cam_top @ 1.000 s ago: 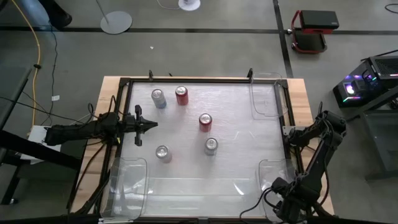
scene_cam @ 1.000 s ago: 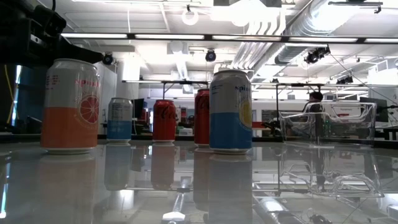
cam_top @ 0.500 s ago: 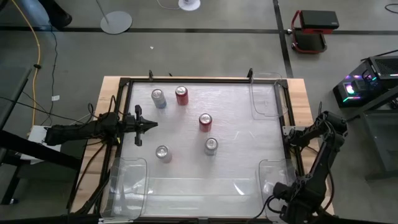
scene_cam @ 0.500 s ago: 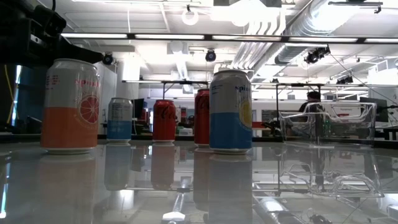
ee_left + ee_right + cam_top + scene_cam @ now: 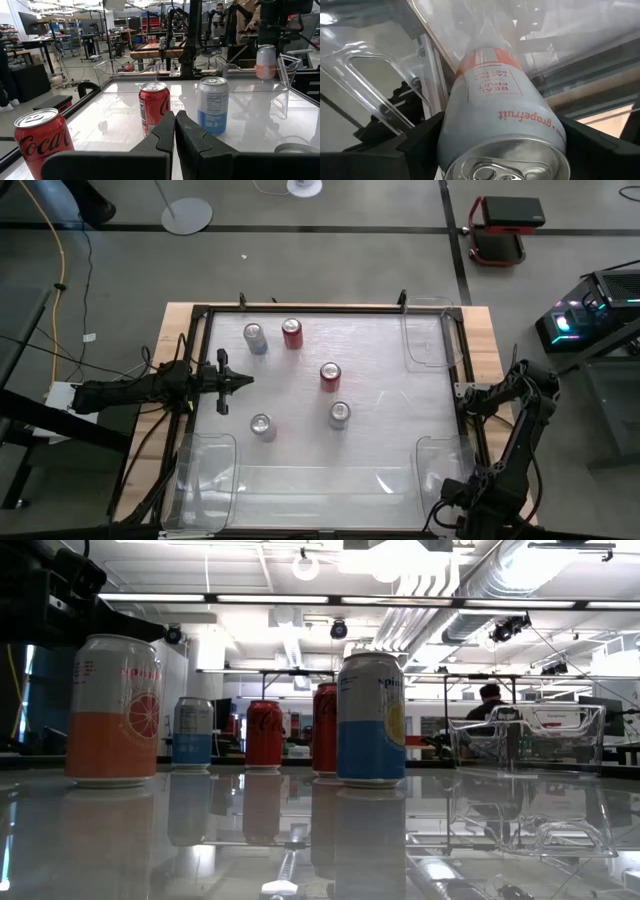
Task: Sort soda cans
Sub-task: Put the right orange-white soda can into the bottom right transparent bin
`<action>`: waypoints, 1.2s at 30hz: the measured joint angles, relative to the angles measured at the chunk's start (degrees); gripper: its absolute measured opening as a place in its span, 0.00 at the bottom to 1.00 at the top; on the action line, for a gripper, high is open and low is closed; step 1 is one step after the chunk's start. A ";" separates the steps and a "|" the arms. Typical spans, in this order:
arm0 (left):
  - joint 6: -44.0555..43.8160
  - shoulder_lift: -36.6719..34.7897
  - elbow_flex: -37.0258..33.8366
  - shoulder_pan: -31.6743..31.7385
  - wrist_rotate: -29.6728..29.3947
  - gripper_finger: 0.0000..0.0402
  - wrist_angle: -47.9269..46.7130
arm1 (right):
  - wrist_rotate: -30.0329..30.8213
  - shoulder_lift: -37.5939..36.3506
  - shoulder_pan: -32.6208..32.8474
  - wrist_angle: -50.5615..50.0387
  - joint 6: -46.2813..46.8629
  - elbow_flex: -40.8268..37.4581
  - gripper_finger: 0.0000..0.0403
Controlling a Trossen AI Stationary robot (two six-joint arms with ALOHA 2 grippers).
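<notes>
Five soda cans stand upright on the clear table top: a silver-blue can, a red can, a second red can and two silver cans. My left gripper hangs shut and level at the left edge, pointing across the table past the red can. My right gripper is over the near right bin, opening around a white grapefruit can, which also shows in the left wrist view as a white and orange can. My right gripper has the grapefruit can between its two fingers, which lie on opposite sides of the body just below the silver top. The fingers come from above, pointing steeply down. The can's base is inside the clear bin; whether it stands on the bin floor I cannot tell.
Clear plastic bins sit at the near left corner and the far right corner. A dark frame borders the table. A person shows in the room behind the table.
My right arm's wrist has rolled above the near right bin, and its dark end has crept slightly toward the table's near edge. The cans on the table have kept their places.
</notes>
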 joint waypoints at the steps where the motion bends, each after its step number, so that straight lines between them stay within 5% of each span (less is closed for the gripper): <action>1: 0.00 0.01 0.01 0.00 0.00 0.01 0.00 | 0.00 0.32 0.00 0.22 -0.41 0.00 0.79; 20: 0.02 0.01 -0.01 0.00 0.01 0.01 0.00 | -3.41 2.66 -0.04 0.75 -0.25 0.00 0.79; 36: 0.02 0.01 -0.01 0.00 0.01 0.01 0.00 | -0.60 2.51 -0.15 0.53 1.85 0.07 0.79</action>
